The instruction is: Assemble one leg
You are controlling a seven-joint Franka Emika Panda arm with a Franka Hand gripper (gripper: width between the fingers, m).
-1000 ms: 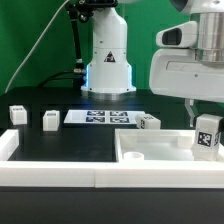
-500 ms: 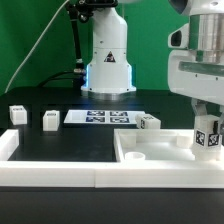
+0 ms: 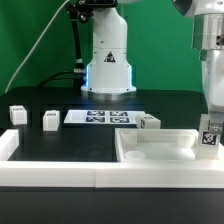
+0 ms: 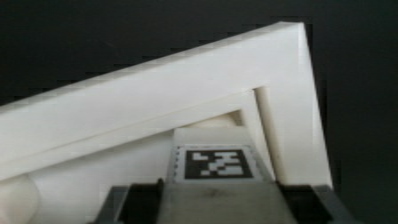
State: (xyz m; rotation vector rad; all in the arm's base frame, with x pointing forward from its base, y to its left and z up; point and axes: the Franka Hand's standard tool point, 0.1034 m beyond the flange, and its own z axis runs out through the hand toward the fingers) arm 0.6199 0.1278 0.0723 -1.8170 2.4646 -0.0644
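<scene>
leg (image 3: 210,139) clamped in tool (image 4: 217,200), black table (image 3: 70,140), green backdrop (image 3: 30,30)

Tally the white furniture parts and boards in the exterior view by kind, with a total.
Small tagged legs: 4 –, and the leg at the tool
Large tray-like part: 1
Marker board: 1
Total: 6

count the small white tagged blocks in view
4: two loose blocks on the exterior view's left, one beside the marker board, and the leg in the tool over the tray. Others may be hidden.
</scene>
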